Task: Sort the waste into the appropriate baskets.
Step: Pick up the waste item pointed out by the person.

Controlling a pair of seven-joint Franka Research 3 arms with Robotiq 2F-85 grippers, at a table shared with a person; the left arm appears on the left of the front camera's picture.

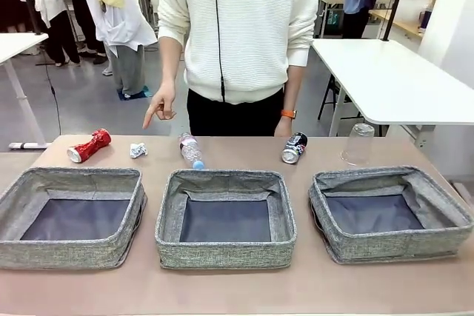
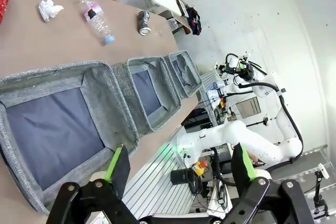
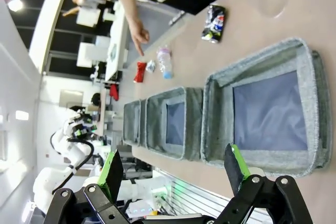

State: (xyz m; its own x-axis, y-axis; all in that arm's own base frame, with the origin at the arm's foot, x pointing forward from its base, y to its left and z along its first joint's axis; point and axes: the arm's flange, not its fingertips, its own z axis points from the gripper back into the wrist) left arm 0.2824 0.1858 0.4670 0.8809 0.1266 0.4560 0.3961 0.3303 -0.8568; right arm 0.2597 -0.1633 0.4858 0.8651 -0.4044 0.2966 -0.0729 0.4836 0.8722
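Three grey baskets stand in a row near the front edge: left (image 1: pixel 15 197), middle (image 1: pixel 169 205), right (image 1: pixel 326 197). Behind them along the far edge lie a crushed red can (image 1: pixel 89 145), a crumpled paper ball (image 1: pixel 138 150), a clear bottle with blue cap (image 1: pixel 191 150), a dark printed can (image 1: pixel 294 148) and an upturned clear cup (image 1: pixel 358 143). The person's hand (image 1: pixel 159 107) points down toward the paper ball. My left gripper (image 2: pixel 178 174) hangs open outside the front view. Also outside that view, my right gripper (image 3: pixel 176 174) is open too.
A person in a white sweater stands at the far side of the table. White tables stand behind at left and right. Bare tabletop (image 1: pixel 237 286) runs in front of the baskets and between them and the waste.
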